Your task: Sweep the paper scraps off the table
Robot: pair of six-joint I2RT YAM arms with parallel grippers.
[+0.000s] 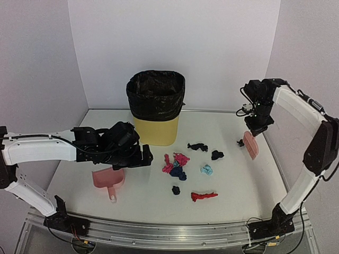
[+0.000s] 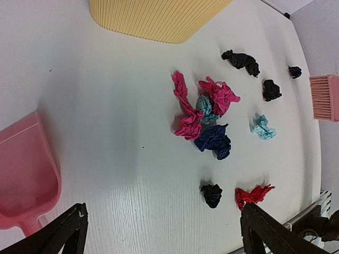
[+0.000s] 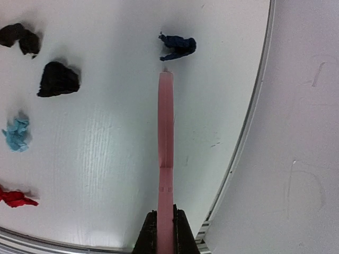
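- Yellow ribbed bin (image 1: 155, 129) stands upright at the back middle of the worktop (image 1: 238, 182). A black bag (image 1: 156, 92) lines it and is folded over its rim. The inside is dark, so what it holds cannot be told.
- Pink dustpan (image 1: 108, 180) lies flat on the left of the worktop, handle toward the near edge. The part of its scoop that shows is bare pink plastic.
- All the paper scraps (image 1: 177, 166) in view lie on the worktop, outside both containers, spread from the middle toward the right.
- A cluster sits in front of the bin, a little to its right: two magenta wads (image 2: 212, 100) with a teal wad (image 2: 205, 107) tucked between them and a navy wad (image 2: 213, 140) touching their near side.
- Further right lie a light teal scrap (image 1: 206, 170) and two black scraps (image 1: 197, 146), each apart from the others.
- Nearer the front rail lie a dark wad (image 1: 176, 190) and a red strip (image 1: 204, 196), close together but not touching.
- A small navy scrap (image 3: 178, 46) lies by the right edge, just beyond the tip of the brush (image 3: 166, 132).
- The left end effector (image 1: 139, 157) stands wide open and holds nothing. It hovers over the worktop, between the dustpan and the bin.
- The right end effector (image 3: 166, 233) is clamped on the handle of the pink brush, which hangs at the right side, well apart from the dustpan. Whether its bristles touch the worktop cannot be told.
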